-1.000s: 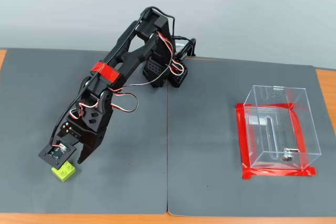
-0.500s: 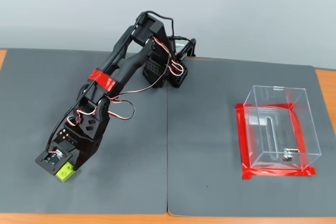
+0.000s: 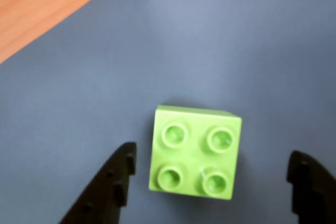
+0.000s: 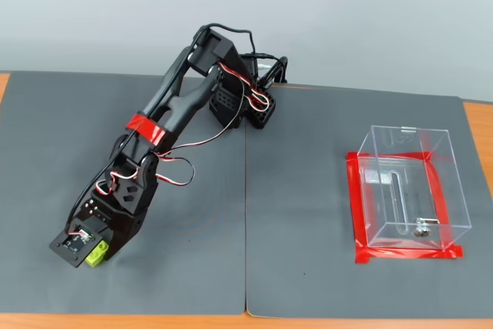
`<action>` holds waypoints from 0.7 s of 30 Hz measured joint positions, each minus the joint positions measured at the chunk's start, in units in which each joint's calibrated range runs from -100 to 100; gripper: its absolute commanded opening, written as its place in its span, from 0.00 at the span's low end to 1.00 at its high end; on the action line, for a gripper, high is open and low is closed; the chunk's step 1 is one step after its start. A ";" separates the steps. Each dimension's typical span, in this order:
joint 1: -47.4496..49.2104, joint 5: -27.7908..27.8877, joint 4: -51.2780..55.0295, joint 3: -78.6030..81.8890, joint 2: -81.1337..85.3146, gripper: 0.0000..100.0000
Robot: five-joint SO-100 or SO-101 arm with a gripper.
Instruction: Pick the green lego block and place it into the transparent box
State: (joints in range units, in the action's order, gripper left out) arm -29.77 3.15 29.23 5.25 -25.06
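Spread gripper [image 3: 210,182] fingers flanking green lego block [image 3: 195,152], grey mat [image 3: 236,40], transparent box [image 4: 408,186] well apart

Glossy plastic green lego block [image 3: 194,153] on a matt grey mat [image 3: 210,40], wood table [image 3: 37,3] beyond

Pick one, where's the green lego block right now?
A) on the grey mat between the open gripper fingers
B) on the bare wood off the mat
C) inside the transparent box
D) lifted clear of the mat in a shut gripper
A: in the wrist view the green lego block sits studs-up on the grey mat with a finger on each side, the gripper open, while the transparent box stands far off.
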 measured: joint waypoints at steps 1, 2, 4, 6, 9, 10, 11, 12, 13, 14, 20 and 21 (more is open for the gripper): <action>0.00 0.00 0.00 -0.27 -0.25 0.33; 0.00 0.00 0.00 -0.90 -0.93 0.33; 0.00 0.00 0.00 -1.62 -1.61 0.33; 0.00 0.00 0.00 -1.98 -2.12 0.33; 0.00 0.15 0.00 -1.98 -2.72 0.32; 0.00 0.20 0.00 -1.98 -2.80 0.32; 0.00 0.24 0.00 -1.98 -2.80 0.32; 0.00 0.34 0.00 -1.98 -2.80 0.32; 0.00 0.34 0.00 -1.98 -2.80 0.32; 0.00 0.34 0.00 -1.98 -2.80 0.32; 0.00 0.34 0.00 -1.98 -2.80 0.32; 0.00 0.34 0.00 -1.98 -2.80 0.32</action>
State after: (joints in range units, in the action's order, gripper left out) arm -29.77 3.49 29.23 3.28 -27.87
